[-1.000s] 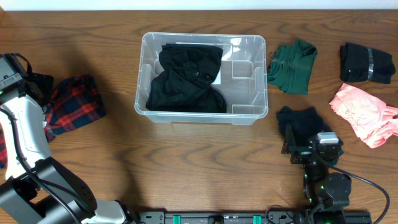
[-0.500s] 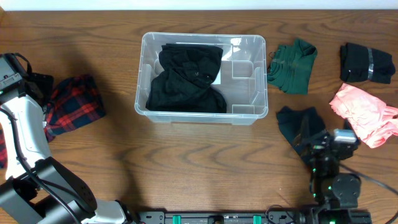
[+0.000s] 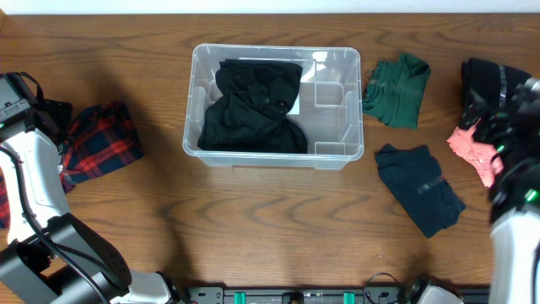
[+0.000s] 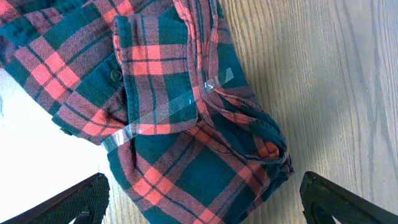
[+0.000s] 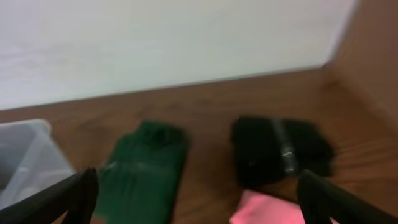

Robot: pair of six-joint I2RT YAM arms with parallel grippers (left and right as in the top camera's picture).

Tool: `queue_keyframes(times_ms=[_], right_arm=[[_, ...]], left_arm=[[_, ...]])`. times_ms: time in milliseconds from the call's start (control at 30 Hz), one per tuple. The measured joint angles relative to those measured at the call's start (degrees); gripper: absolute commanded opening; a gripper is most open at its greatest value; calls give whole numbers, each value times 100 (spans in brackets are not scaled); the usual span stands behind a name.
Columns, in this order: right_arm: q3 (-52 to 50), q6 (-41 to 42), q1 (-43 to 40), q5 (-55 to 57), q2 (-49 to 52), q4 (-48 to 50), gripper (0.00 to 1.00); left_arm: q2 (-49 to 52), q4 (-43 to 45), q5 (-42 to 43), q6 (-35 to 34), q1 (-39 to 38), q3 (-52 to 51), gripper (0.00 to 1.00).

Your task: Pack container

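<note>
The clear container (image 3: 337, 93) stands at the table's middle with a black garment (image 3: 253, 105) in its left part; its corner shows in the right wrist view (image 5: 25, 158). My left gripper (image 3: 57, 125) is open over a red and teal plaid shirt (image 3: 105, 139), which fills the left wrist view (image 4: 180, 106) between the spread fingers (image 4: 74, 199). My right gripper (image 3: 488, 118) is open and empty, raised at the far right above a pink garment (image 3: 472, 145). In its blurred view the gripper (image 5: 199, 208) faces a green garment (image 5: 146, 165) and a black folded garment (image 5: 280, 149).
Right of the container lie the green garment (image 3: 396, 89), the black folded garment (image 3: 485, 80) with a tape band, and a dark navy garment (image 3: 419, 186) nearer the front. The pink garment (image 5: 267, 211) shows low in the right wrist view. A white wall backs the table.
My right arm has lifted off the dark navy garment and swung to the far right, over the pink garment. The navy garment now lies uncovered. The left arm has not moved.
</note>
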Motion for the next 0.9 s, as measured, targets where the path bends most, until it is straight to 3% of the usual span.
queue_keyframes(times_ms=[200,433,700,900], right_arm=[[535,22,-610,-1425,1180,-15,99],[542,31,-896,-1878,1443,-162,99],[544,271,-754,-1567,1443,-153,99],[562,516,302,-428,1443,26,99]], left_arm=[[0,0,0,0,0,0,98],[0,0,2,0,0,0,98],[0,2,2,0,0,0,98],[0,0,2,0,0,0,98]])
